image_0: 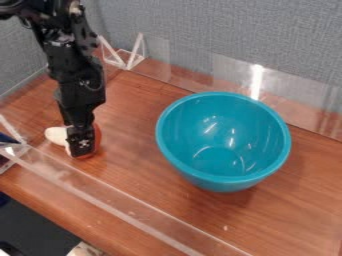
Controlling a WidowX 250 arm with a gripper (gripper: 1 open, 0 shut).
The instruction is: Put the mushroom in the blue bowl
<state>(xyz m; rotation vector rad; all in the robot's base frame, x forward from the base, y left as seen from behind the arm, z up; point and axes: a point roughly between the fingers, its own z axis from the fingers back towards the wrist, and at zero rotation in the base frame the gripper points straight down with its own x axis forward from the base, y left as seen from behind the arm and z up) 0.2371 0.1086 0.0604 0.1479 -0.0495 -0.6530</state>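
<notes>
The mushroom [60,135] lies on its side on the wooden table [134,150] at the left, cream stem pointing left and orange-red cap [84,153] to the right. My gripper [82,143] points straight down right over the cap, its dark fingers [74,136] low at the table and standing apart on either side of the cap. It looks open and lifts nothing. The blue bowl [223,140], large, deep and teal, stands empty to the right, about a hand's width from the gripper.
A clear plastic rail [120,205] runs along the table's front edge. Clear panels [254,78] stand at the back. A clear triangular bracket [130,52] sits behind the arm. A grey wall closes off the left side.
</notes>
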